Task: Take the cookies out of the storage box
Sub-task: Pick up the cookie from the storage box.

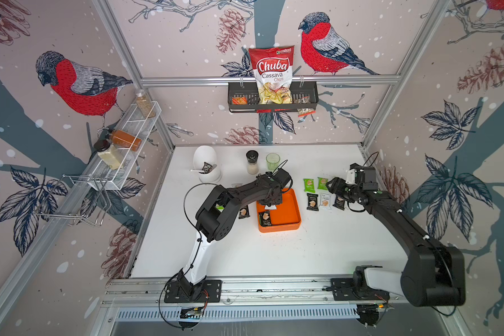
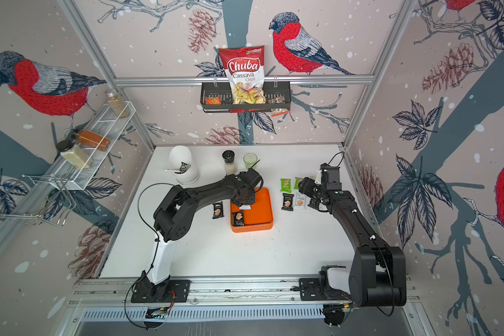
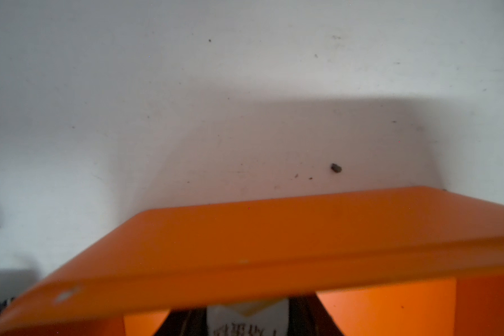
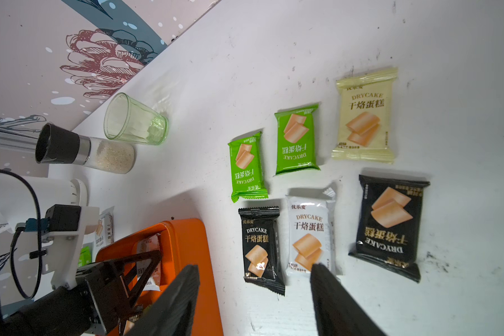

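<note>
Now, left gripper (image 1: 269,204) pinches a white packet (image 3: 246,318) — inside the storage box (image 1: 288,216).

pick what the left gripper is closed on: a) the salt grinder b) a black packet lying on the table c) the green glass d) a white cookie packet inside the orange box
d: the left gripper reaches down into the storage box, and the left wrist view shows its fingers pinched on a white cookie packet.
</note>
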Tool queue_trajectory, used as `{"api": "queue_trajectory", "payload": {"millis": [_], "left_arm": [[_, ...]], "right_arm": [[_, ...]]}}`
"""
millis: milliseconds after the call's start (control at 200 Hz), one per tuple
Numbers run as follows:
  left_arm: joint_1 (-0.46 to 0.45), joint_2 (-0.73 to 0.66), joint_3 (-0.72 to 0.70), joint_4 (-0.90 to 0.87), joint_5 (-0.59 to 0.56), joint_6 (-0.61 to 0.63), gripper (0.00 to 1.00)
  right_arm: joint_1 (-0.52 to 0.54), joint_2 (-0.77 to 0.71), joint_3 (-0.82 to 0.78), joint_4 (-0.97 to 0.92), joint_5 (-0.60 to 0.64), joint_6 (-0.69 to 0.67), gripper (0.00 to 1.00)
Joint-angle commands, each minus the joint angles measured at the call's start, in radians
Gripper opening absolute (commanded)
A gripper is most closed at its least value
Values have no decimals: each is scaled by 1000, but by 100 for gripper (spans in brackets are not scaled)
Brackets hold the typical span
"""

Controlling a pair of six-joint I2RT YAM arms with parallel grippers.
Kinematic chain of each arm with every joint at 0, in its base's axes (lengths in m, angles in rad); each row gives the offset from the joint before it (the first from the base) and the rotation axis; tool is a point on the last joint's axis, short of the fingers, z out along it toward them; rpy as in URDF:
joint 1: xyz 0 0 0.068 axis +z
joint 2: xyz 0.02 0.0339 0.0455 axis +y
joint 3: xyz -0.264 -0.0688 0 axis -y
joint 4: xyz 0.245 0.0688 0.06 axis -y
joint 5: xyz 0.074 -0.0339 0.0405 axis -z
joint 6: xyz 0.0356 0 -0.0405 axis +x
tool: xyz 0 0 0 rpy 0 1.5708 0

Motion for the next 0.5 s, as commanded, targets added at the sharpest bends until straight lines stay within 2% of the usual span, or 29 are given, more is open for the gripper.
{"api": "queue_trajectory", "payload": {"millis": [0,495], "left_arm": [[-2,-22,5,5,10,-5,41],[-37,-94,-13,-1,33,-40,42]], "right_arm": [[-1,0,3,13,-1,-9,66],[22,15,-7,30,-32,5,66]]}}
